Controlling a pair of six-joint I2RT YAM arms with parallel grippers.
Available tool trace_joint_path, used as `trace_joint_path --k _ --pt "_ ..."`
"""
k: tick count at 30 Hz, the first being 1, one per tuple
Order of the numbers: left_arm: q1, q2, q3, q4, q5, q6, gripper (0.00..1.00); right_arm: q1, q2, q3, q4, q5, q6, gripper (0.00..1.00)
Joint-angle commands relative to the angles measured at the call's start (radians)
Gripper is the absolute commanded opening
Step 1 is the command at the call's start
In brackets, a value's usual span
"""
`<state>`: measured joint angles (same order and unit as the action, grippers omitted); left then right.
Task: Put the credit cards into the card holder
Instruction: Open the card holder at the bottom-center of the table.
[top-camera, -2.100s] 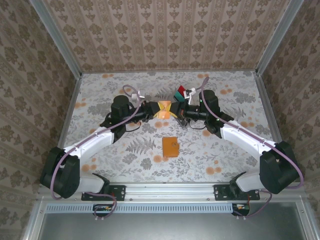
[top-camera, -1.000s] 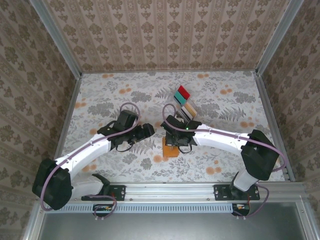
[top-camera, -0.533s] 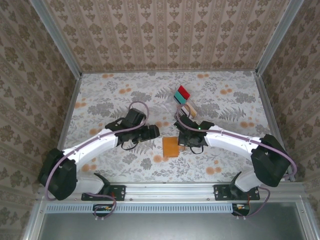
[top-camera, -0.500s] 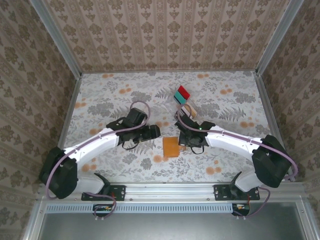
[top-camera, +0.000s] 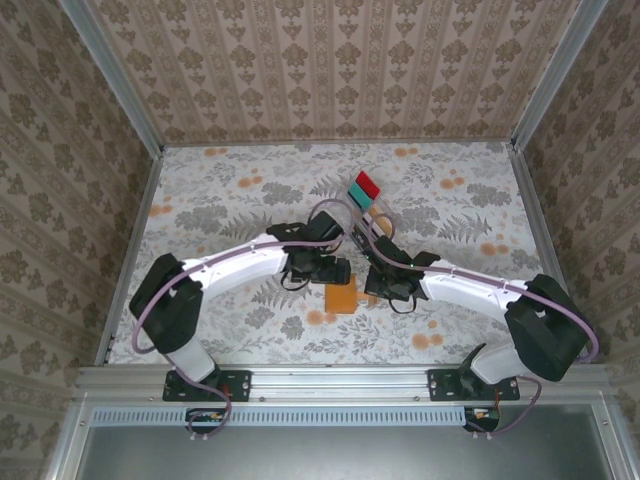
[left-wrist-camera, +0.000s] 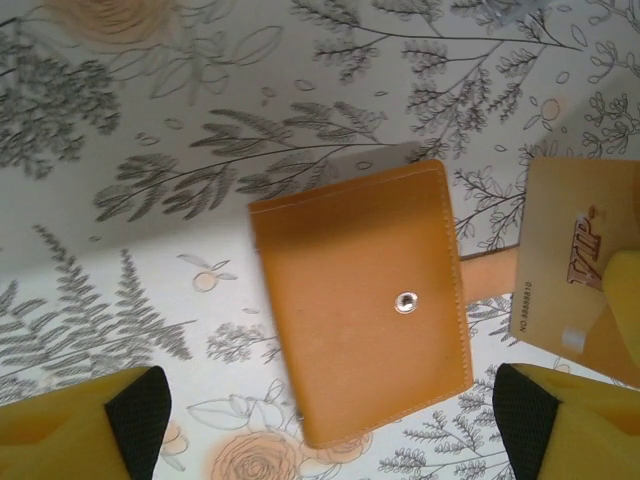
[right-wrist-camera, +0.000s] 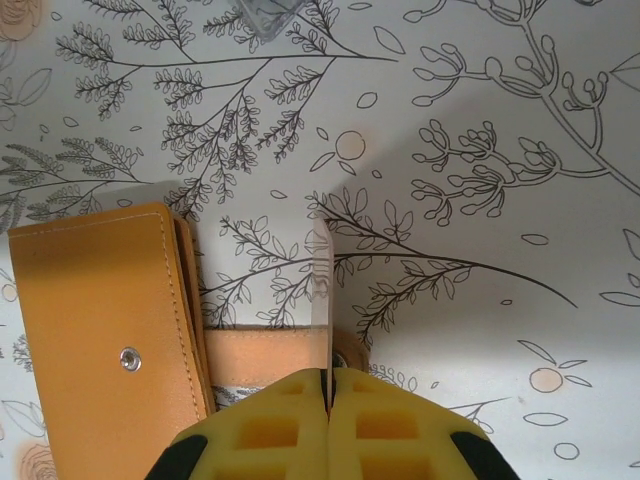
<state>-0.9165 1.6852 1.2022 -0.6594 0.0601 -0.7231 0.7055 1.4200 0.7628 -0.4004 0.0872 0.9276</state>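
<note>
While the wallet (top-camera: 341, 297) lies shut on the flowered table (top-camera: 220, 200), snap stud facing up, both arms lean in over it from either side. It sits near the middle of the table, toward the near edge.

From the left wrist camera, the left gripper (left-wrist-camera: 330, 395) hangs above the wallet with its fingers (left-wrist-camera: 135, 425) spread wide. One fingertip is off each side of the leather and nothing is between them but air. They grip nothing.

The right gripper (right-wrist-camera: 327, 378) is pinched closed on a beige card (right-wrist-camera: 322, 268), which its own camera sees edge-on as a thin pale line rising from between the yellow fingers. The left wrist camera catches the card's face, with gold "VIP" lettering. The card stands on edge just beside the wallet, on the side where a tan strap (right-wrist-camera: 265, 360) pokes out from under the flap. The card crosses above that strap. I cannot tell whether the two are touching.

Farther back on the table, well apart from the wallet, the other cards (top-camera: 364, 189) lie fanned out. The red and teal ones are at the far end, and the nearer ones are partly covered by the arms.
</note>
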Motion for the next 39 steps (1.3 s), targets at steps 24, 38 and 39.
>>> trace_joint_path --k 24,38,39 --pt "-0.060 0.315 0.238 -0.245 -0.174 0.007 1.00 -0.028 -0.023 -0.162 0.091 -0.021 0.037 0.04" --pt "-0.075 0.179 0.226 -0.265 -0.240 0.036 0.95 -0.035 -0.021 -0.154 0.053 0.009 0.033 0.04" --pt "-0.075 0.176 0.220 -0.261 -0.242 0.043 0.92 -0.037 -0.021 -0.154 0.053 0.010 0.033 0.04"
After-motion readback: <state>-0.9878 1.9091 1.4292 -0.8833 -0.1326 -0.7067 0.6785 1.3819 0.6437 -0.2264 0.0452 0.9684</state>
